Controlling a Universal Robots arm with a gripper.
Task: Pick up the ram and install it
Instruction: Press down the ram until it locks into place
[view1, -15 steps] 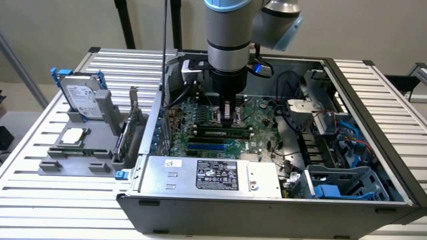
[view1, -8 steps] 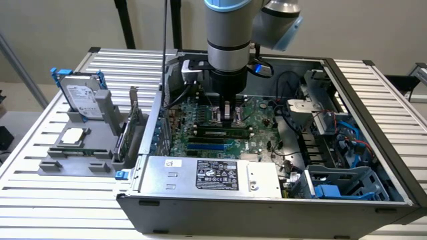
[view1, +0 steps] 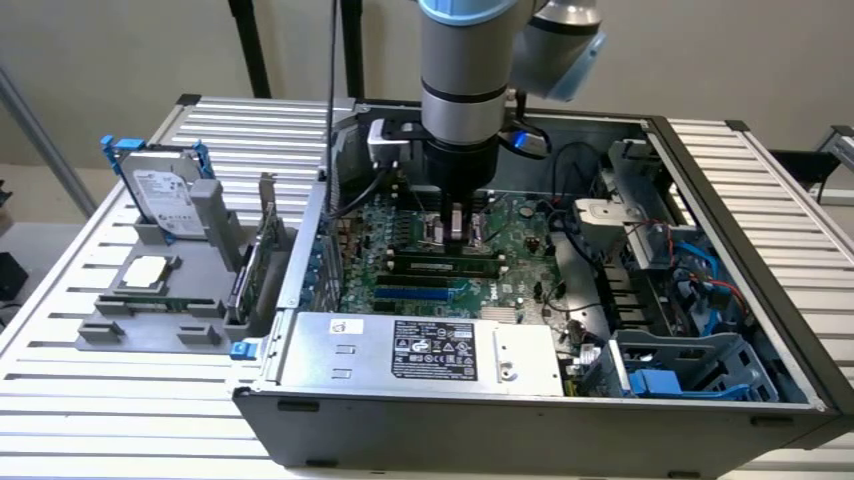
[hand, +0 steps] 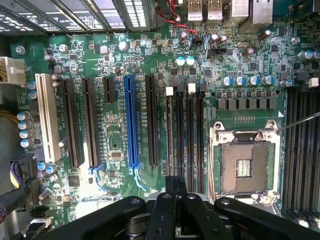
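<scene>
1. The arm reaches down into the open PC case (view1: 561, 400), which sits on the slatted desk (view1: 120, 400).
2. The claw (view1: 461, 240) hangs low over the motherboard (hand: 115, 65), right at the memory slots (hand: 185, 140) beside the empty processor socket (hand: 245, 165).
3. In the wrist view the claw (hand: 172, 210) has its fingers drawn together, fully closed.
4. Beyond the fingertips the wrist view shows the dark memory slots. The claw holds nothing.
5. In the exterior view a green stick (view1: 447, 266) lies along the slots just below the claw. I judge this to be ram already set in a slot, not held.
6. Progress, as a judgement: picking up and placing look done, and the empty claw is over the slot, perhaps to press the ram home. The pictures do not show whether the ram is pressed home or its latches closed.
7. Outside the case, a grey holder (view1: 160, 300) on the desk carries a hard drive (view1: 167, 200), a silver processor (view1: 144, 272) and an upright card (view1: 260, 260).
</scene>
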